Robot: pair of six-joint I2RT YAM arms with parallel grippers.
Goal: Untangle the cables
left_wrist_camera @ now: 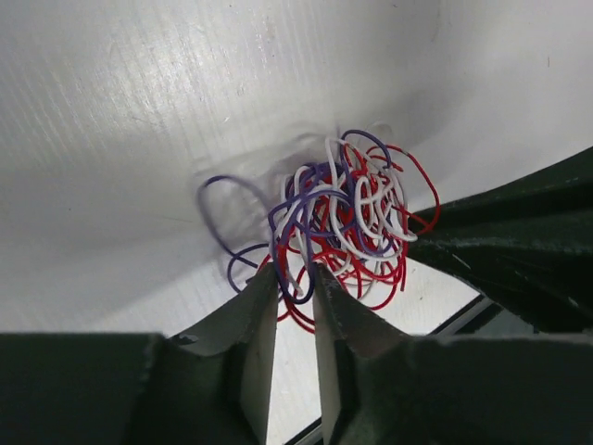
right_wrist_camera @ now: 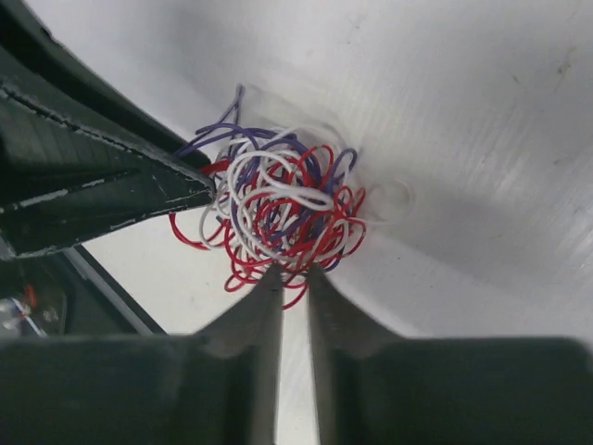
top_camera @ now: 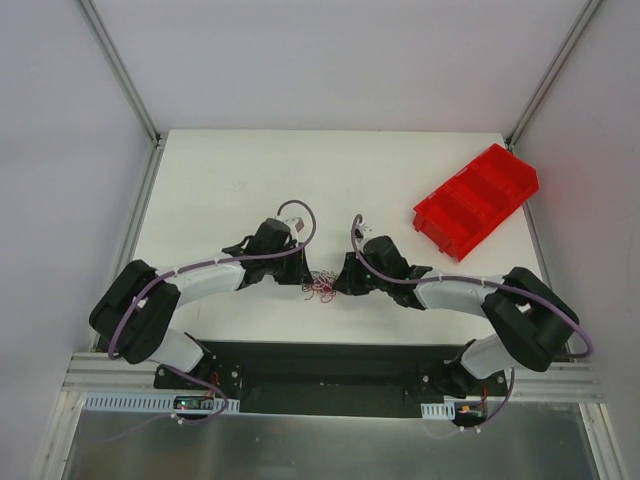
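Currently the task is at an early stage: no wire lies separate.

Left gripper [left_wrist_camera: 296, 278]: the jaws are pressed nearly together, with only a narrow slot between them. The tips sit at the near edge of the cables [left_wrist_camera: 345, 211]. Red and purple strands run into the slot, so the gripper is judged to be pinching a few strands. One purple loop projects from the left side of the knot, over the table [top_camera: 230, 180].

Cables: red, white and purple wires are wound into one compact ball. In the top view the ball lies near the front edge of the table, directly between the two grippers. No wire lies apart from the ball.

Right gripper [right_wrist_camera: 289, 278]: the jaws are likewise pressed nearly together, with the tips at the opposite edge of the ball. A red loop passes between the tips, so this gripper is also judged to be pinching strands.

Bin [top_camera: 477, 200]: red and compartmented, it sits at the far right of the table, well apart from the cables.

Done: both grippers are on opposite sides of the ball, each with a grip taken.

Left: draw the ball open, free each wire, and lay the wires apart. Likely faults are strands slipping from the tips, or the whole ball following one gripper.
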